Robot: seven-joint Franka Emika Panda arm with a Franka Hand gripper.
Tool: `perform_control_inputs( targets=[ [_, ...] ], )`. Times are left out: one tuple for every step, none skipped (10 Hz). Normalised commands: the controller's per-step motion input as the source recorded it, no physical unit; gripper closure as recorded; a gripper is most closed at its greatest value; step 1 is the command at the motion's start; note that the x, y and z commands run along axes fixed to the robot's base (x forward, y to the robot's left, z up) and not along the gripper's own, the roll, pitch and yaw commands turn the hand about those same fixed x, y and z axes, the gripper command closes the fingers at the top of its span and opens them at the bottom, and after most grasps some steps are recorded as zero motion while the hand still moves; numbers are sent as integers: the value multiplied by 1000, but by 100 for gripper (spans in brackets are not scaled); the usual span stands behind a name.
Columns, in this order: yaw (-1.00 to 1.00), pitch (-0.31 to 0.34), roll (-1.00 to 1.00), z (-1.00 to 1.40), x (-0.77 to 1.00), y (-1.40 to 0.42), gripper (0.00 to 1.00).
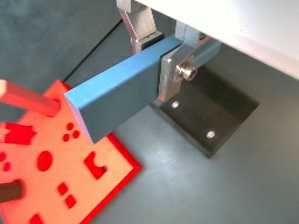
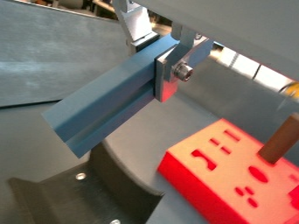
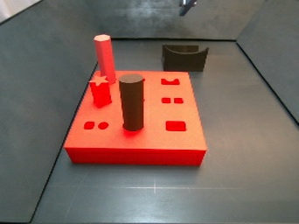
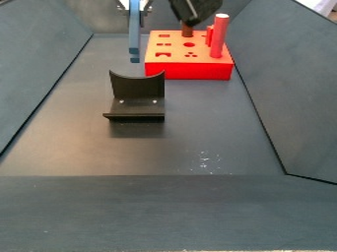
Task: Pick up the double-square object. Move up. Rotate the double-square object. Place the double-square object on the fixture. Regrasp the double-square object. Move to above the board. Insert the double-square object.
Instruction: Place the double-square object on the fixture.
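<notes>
My gripper (image 1: 159, 52) is shut on the double-square object (image 1: 111, 96), a grey-blue bar, clamped near one end between the silver fingers (image 2: 162, 77). In a side view the bar (image 4: 134, 34) hangs upright in the air just above the fixture (image 4: 134, 96), and the gripper itself is above the frame. The dark fixture (image 1: 216, 109) lies on the floor below the held end. The red board (image 3: 140, 122) with shaped cutouts sits beyond the fixture (image 3: 184, 57). One wrist view shows the board (image 2: 233, 171) beside the bar's free end (image 2: 73, 131).
A red hexagonal post (image 3: 103, 57) and a dark grey cylinder (image 3: 131, 103) stand upright on the board. Grey walls (image 4: 53, 89) enclose the floor on both sides. Open floor (image 4: 158, 177) stretches in front of the fixture.
</notes>
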Motion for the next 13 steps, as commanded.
perform_control_inputs(
  targets=[
    [-162, 114, -603, -12, 87, 49, 100],
    [-151, 59, -315, -14, 76, 42, 100],
    [-141, 38, -238, -7, 70, 32, 100],
    [-117, 233, -1000, -1000, 124, 131, 100],
    [-127, 220, -994, -1000, 131, 139, 100],
    [-155, 219, -884, -1000, 147, 140, 100],
    [-176, 194, -733, -1000, 162, 136, 100],
    [-204, 142, -515, -1000, 169, 137, 100],
    [-212, 114, -400, -1000, 171, 141, 100],
    [-204, 47, -209, -1000, 182, 133, 100],
    [-196, 19, -175, -1000, 191, 137, 100],
    [-176, -12, -164, -860, 171, 120, 100],
    [-143, -44, -160, -601, 133, 89, 100]
  ],
)
